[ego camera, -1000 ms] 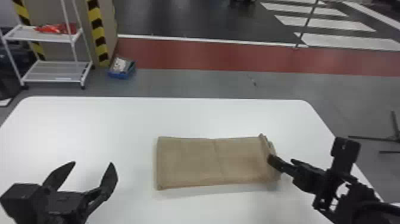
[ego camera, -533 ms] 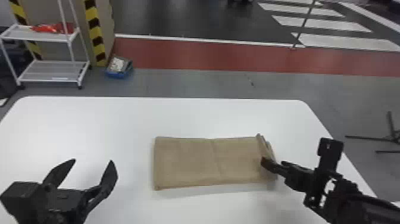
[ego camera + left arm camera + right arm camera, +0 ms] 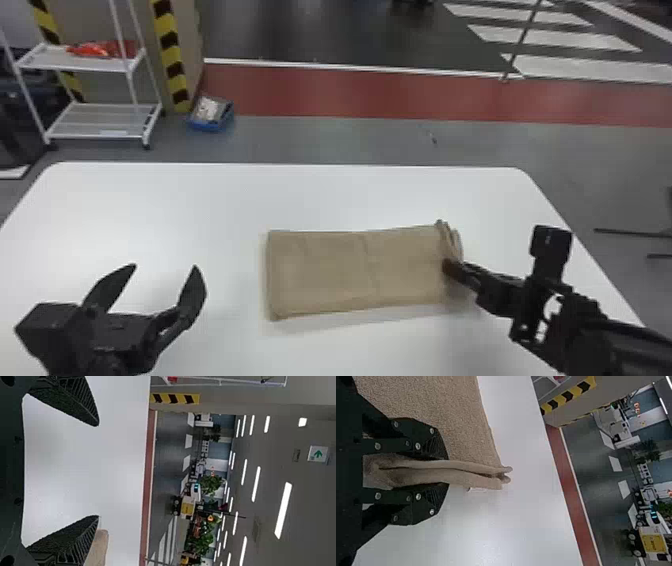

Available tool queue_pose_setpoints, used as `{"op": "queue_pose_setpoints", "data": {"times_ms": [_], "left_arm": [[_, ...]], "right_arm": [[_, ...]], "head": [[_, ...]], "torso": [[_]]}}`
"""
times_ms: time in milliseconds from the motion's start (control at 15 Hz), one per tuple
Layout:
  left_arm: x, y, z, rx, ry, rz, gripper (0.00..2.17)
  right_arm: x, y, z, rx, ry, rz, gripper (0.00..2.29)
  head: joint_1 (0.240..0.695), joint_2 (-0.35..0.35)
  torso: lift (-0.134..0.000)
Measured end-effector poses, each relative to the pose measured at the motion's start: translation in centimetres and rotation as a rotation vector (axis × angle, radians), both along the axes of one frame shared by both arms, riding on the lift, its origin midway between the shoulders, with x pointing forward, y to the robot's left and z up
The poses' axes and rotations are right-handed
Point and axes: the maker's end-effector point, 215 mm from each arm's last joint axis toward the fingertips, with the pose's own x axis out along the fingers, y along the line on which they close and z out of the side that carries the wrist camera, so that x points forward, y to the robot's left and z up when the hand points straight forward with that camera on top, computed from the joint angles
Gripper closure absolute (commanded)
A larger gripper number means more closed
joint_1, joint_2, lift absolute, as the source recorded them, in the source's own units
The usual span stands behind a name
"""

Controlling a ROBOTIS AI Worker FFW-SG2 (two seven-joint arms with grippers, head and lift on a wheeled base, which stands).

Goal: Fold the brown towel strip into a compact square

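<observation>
On the white surface [image 3: 225, 200], the brown towel strip [image 3: 350, 270] lies lengthwise, its right end in the grasp of the right tool [image 3: 450, 267].
Layered edges of the towel strip are pinched between the right tool's [image 3: 445, 471] two fingers and stick out past the tips, while the rest stretches leftward as a flat rectangle. Left of the towel strip and apart from it, the left tool [image 3: 165, 266] has its fingers spread wide above the surface.

Green arrow [image 3: 318, 454], on a white sign [image 3: 324, 449], near the ceiling [image 3: 277, 447]
</observation>
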Motion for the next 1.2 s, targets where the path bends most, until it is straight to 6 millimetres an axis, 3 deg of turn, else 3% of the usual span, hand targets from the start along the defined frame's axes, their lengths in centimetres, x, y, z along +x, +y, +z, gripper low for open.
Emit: {"op": "queue_pose_setpoints", "data": {"times_ms": [200, 333, 533, 667, 800, 933, 1000, 1133, 1200], "left_arm": [[0.7, 1.0, 0.5, 0.006, -0.035, 0.009, 0.02], [1.1, 2.3, 0.4, 0.013, -0.036, 0.022, 0.02], [1.2, 3.8, 0.4, 0.011, -0.036, 0.041, 0.02], [1.1, 5.1, 0.4, 0.010, -0.036, 0.057, 0.02], [0.9, 6.8, 0.6, 0.005, -0.040, 0.084, 0.02], [0.7, 7.6, 0.6, 0.001, -0.038, 0.093, 0.02], [0.6, 7.7, 0.6, 0.001, -0.037, 0.093, 0.02], [0.4, 7.5, 0.5, -0.001, -0.035, 0.085, 0.02], [0.4, 7.4, 0.5, -0.002, -0.035, 0.081, 0.02]], "right_arm": [[0.0, 0.2, 0.3, 0.009, -0.007, 0.001, 1.96], [0.1, 0.2, 1.5, 0.017, -0.038, -0.002, 1.96], [0.8, 1.4, 6.3, 0.060, -0.161, 0.009, 1.96], [1.0, 3.6, 10.3, 0.095, -0.249, 0.035, 1.96], [0.8, 8.0, 13.7, 0.120, -0.313, 0.093, 1.96], [0.2, 13.6, 15.0, 0.127, -0.339, 0.172, 1.96], [-0.1, 16.6, 14.8, 0.111, -0.335, 0.210, 1.96], [-0.8, 21.5, 13.6, 0.057, -0.312, 0.272, 1.89], [-1.4, 23.7, 12.7, 0.036, -0.298, 0.308, 1.55]], "head": [[0.695, -0.115], [0.695, -0.095], [0.695, -0.072], [0.695, -0.027], [0.695, 0.025], [0.695, 0.087], [0.695, 0.146], [0.695, 0.196], [0.695, 0.218]], "torso": [[-0.122], [-0.122], [-0.122], [-0.122], [-0.122], [-0.122], [-0.122], [-0.122], [-0.122]]}}
